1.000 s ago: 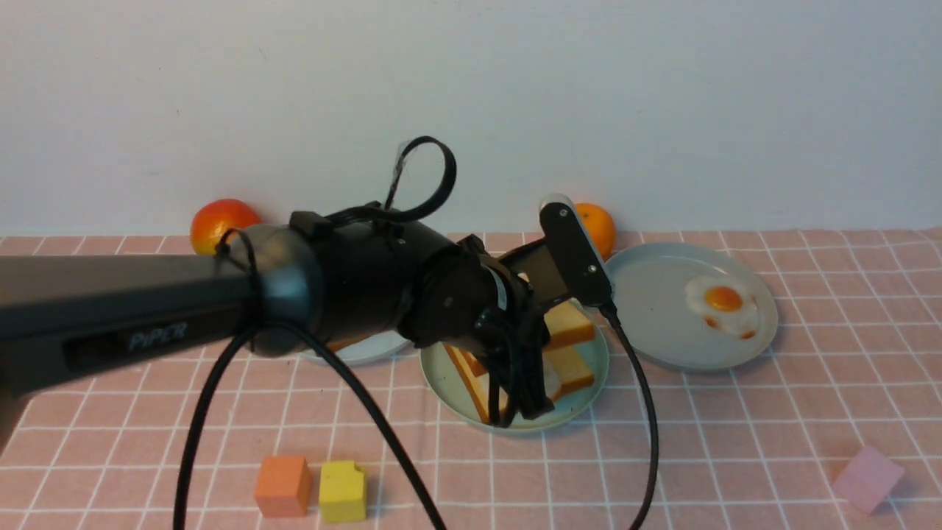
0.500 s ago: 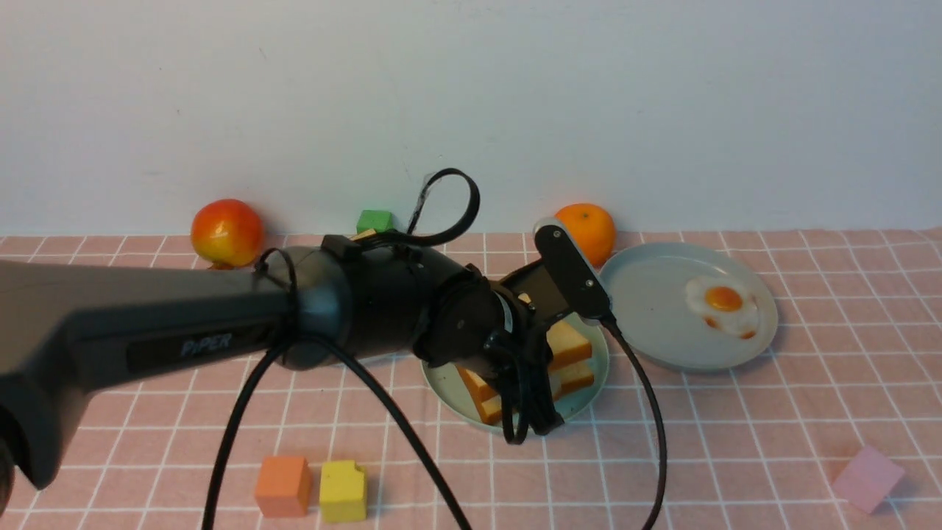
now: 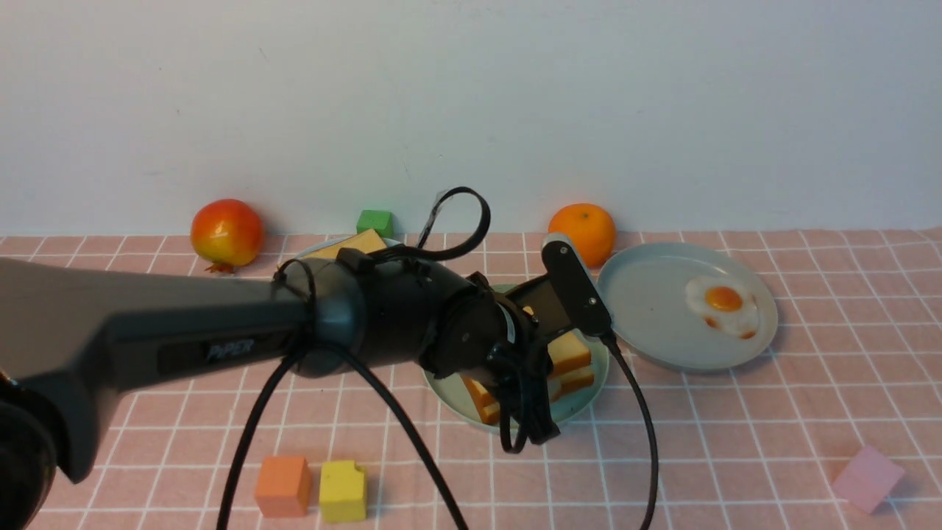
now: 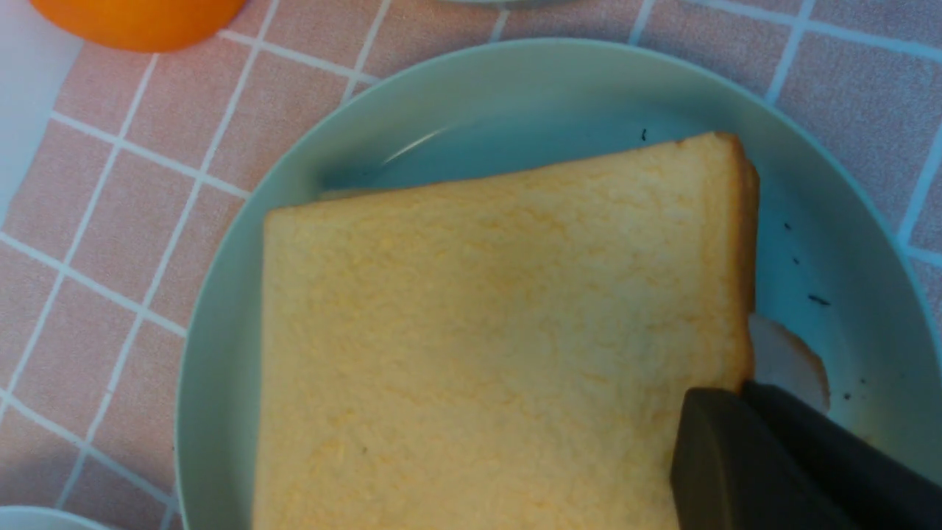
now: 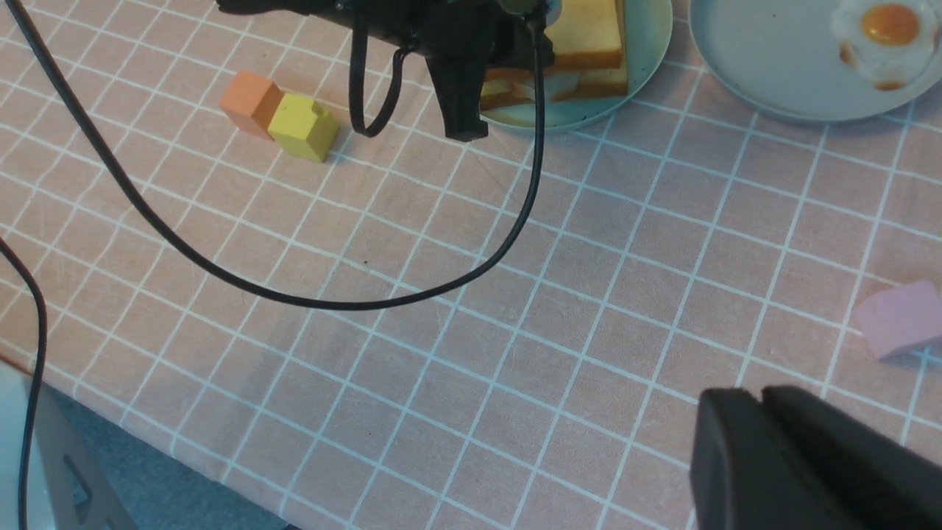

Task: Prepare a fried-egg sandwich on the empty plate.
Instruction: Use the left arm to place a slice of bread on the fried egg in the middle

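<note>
The mint-green empty plate (image 3: 583,401) now carries the fried-egg sandwich (image 3: 568,353): two golden toast slices with a sliver of egg white (image 4: 784,361) showing between them. My left gripper (image 3: 536,434) points down at the plate's near rim, shut on the middle of the top toast slice's near edge. In the left wrist view its jaws meet at that edge (image 4: 739,390). The right wrist view shows the plate (image 5: 647,44) and left gripper (image 5: 464,132) from the near side. My right gripper (image 5: 762,394) hangs shut and empty over the near right tablecloth, out of the front view.
A grey-blue plate (image 3: 647,324) with a bare fried egg (image 3: 723,302) sits right of the sandwich. Toast (image 3: 353,246) on another plate shows behind my left arm. Around lie an orange (image 3: 583,232), a red-orange fruit (image 3: 227,232), and green (image 3: 374,221), orange (image 3: 282,486), yellow (image 3: 343,490) and pink (image 3: 867,478) blocks.
My left arm has sunk lower, and the top toast slice has gone from steeply tilted to nearly flat on the egg and lower slice.
</note>
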You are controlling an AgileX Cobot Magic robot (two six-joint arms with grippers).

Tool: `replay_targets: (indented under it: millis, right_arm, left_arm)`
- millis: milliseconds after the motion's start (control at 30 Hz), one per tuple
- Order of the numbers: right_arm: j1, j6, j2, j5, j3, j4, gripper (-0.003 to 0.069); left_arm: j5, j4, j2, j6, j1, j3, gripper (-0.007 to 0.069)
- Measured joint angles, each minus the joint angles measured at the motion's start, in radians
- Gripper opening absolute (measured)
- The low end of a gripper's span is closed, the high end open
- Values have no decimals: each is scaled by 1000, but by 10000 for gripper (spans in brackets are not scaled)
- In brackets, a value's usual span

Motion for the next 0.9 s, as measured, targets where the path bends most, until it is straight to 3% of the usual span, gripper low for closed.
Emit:
replay_targets:
  millis: [167, 400, 533, 733, 833, 867, 900]
  right_arm:
    - [0, 0, 0, 0, 0, 0, 83]
    - [0, 0, 0, 0, 0, 3, 84]
    - [0, 0, 0, 0, 0, 3, 84]
    - [0, 0, 0, 0, 0, 3, 85]
    - [0, 0, 0, 0, 0, 3, 85]
    - [0, 0, -1, 0, 0, 4, 85]
    - [0, 0, -2, 0, 0, 4, 85]
  left_arm:
    - [0, 0, 0, 0, 0, 0, 90]
    - [5, 0, -19, -1, 0, 0, 309]
    - [21, -26, -47, -3, 0, 0, 370]
    - [125, -82, -129, -10, -6, 2, 370]
    - [210, -133, -250, -58, -26, 3, 307]
    - [273, -172, -385, -128, -49, 3, 231]
    - [279, -177, -385, -128, -49, 3, 222]
